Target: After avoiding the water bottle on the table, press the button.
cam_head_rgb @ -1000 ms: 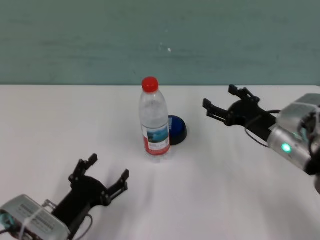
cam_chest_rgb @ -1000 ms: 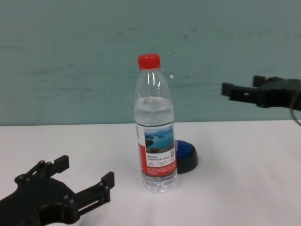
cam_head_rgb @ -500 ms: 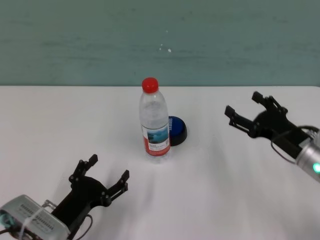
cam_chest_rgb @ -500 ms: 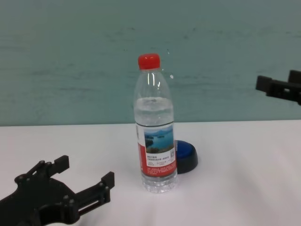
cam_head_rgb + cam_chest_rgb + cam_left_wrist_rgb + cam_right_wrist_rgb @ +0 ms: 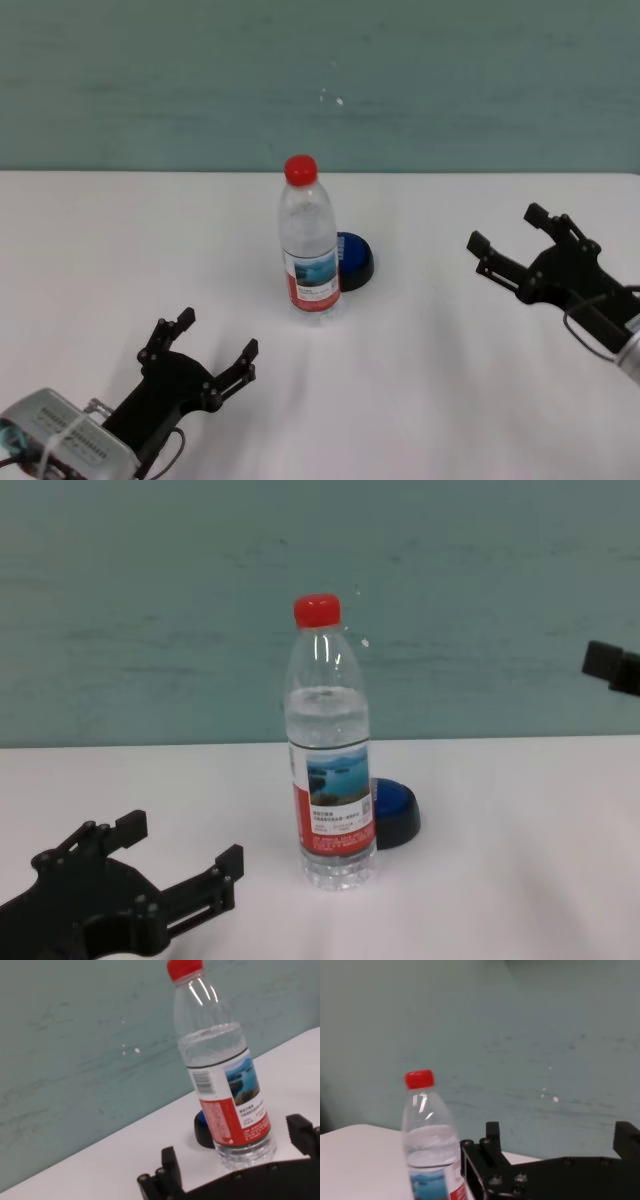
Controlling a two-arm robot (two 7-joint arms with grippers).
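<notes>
1. Head view: the water bottle [image 5: 309,245] is seen standing upright near the middle of the white desk [image 5: 450,400], red cap on. The button [image 5: 355,262] is tucked just behind it, toward the robot's right, its blue dome partly hidden by the bottle. The right hand [image 5: 512,247] is held over the desk's right side, well apart from both, fingers spread and holding nothing. The left hand [image 5: 214,347] is parked at the near left, fingers also spread and empty.

2. Left wrist view: the bottle [image 5: 223,1065] is shown upright beyond the left hand's dark fingers [image 5: 170,1167], with the button [image 5: 201,1127] peeking out beside its base.

3. Right wrist view: the bottle [image 5: 431,1142] is seen beyond one spread finger [image 5: 493,1146] of the right hand; the button is not shown.

4. Chest view: the bottle [image 5: 331,755] is seen at centre, the button [image 5: 395,813] just behind its base on the right. The left hand [image 5: 175,858] is shown low at the near left, and only a tip of the right hand [image 5: 610,667] is caught at the right edge.
</notes>
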